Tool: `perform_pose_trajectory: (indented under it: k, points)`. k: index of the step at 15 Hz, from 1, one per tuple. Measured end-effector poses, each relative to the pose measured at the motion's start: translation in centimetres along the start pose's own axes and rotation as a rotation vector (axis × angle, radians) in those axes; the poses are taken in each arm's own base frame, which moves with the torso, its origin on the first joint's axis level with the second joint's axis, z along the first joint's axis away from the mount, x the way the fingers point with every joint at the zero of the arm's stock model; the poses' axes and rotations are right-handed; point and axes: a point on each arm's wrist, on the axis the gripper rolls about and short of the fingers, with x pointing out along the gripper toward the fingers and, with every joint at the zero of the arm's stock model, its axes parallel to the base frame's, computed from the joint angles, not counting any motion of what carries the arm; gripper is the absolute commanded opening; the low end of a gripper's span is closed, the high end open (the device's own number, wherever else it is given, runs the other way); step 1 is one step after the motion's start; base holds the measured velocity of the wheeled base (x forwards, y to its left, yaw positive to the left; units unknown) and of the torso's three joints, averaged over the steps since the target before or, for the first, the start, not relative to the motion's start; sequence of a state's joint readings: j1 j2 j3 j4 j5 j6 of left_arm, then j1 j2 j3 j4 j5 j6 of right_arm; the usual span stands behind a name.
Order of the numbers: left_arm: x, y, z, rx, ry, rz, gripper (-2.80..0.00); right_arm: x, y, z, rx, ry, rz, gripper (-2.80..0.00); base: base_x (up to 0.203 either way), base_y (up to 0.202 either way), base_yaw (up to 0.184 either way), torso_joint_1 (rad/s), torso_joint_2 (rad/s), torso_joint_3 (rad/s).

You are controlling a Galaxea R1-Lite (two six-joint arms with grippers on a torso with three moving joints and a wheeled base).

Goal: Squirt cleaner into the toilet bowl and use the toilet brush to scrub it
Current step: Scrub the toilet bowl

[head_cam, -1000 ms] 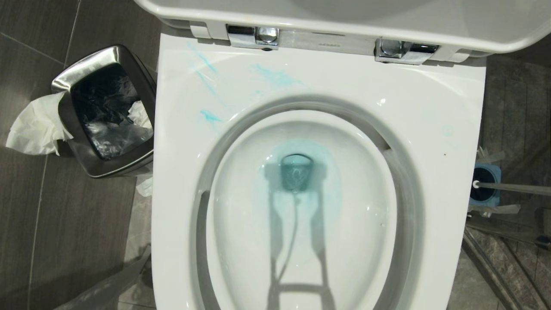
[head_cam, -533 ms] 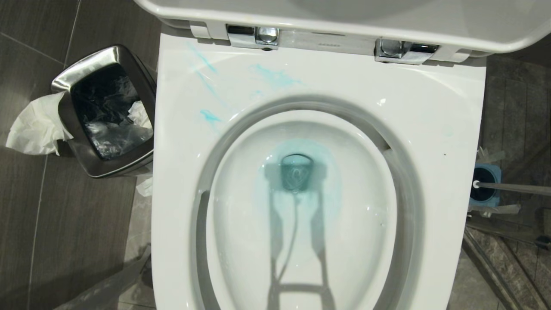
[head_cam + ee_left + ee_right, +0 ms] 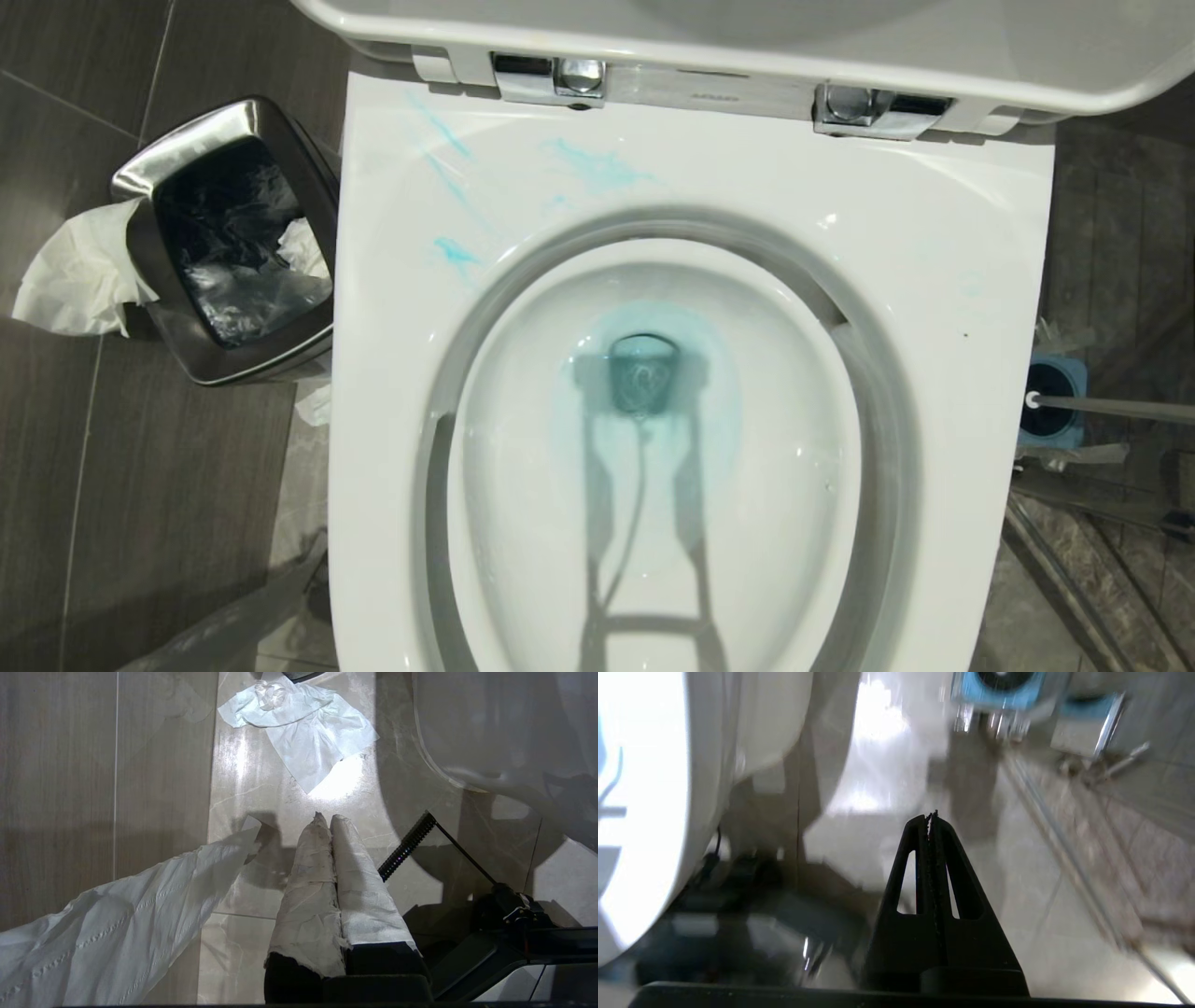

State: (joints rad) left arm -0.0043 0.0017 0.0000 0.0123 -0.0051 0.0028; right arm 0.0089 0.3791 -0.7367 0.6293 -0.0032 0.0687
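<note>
The right gripper (image 3: 932, 816) has its black fingers pressed tight together, holding nothing, above pale floor tiles. Ahead of its fingertips, well apart, stands the blue brush holder (image 3: 999, 683), cut off by the frame edge and smeared by blur; the white outer wall of the toilet bowl (image 3: 640, 812) lies off to one side of the fingers. The left gripper (image 3: 325, 820) is also closed and empty, its fingers (image 3: 306, 882) wrapped in white tape, pointing at the floor. A crumpled tissue (image 3: 303, 732) lies beyond the tips, a long strip of white paper (image 3: 117, 933) runs beside them, and a curved edge of porcelain is dimly seen on the other side. Neither arm shows from the head camera. There the bowl (image 3: 934, 280) fills the view, its lid raised and mostly cropped. Cleaner (image 3: 597, 168) streaks the rim near the hinges and tints the water around the drain. The toilet brush (image 3: 1111, 408) sits in its holder to the right of the bowl, its handle running out of frame. A steel bin (image 3: 149, 177) stands on the left.
</note>
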Motion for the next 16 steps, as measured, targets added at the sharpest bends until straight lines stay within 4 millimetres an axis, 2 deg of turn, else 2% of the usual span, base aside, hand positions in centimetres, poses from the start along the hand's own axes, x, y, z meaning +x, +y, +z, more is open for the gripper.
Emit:
perform_pose_trajectory:
  k: [2, 4, 10, 16]
  points:
    - [0.0, 0.0, 0.0, 0.0, 0.0, 0.0, -2.8, 0.4, 0.1, 1.2, 0.016, 0.19, -0.006, -2.8, 0.0, 0.0, 0.0, 0.0, 0.0, 0.0]
    - [0.0, 0.0, 0.0, 0.0, 0.0, -0.001, -2.8, 1.4, 0.1, 0.9, 0.031, 0.326, -0.023, -2.8, 0.0, 0.0, 0.0, 0.0, 0.0, 0.0]
    - [0.0, 0.0, 0.0, 0.0, 0.0, 0.0, -2.8, 4.8, 0.0, 0.7, 0.024, 0.537, -0.081, -2.8, 0.0, 0.0, 0.0, 0.0, 0.0, 0.0]
    - [0.0, 0.0, 0.0, 0.0, 0.0, 0.0, -2.8, 8.5, 0.1, 0.6, 0.038, 0.752, -0.041, -2.8, 0.0, 0.0, 0.0, 0.0, 0.0, 0.0]
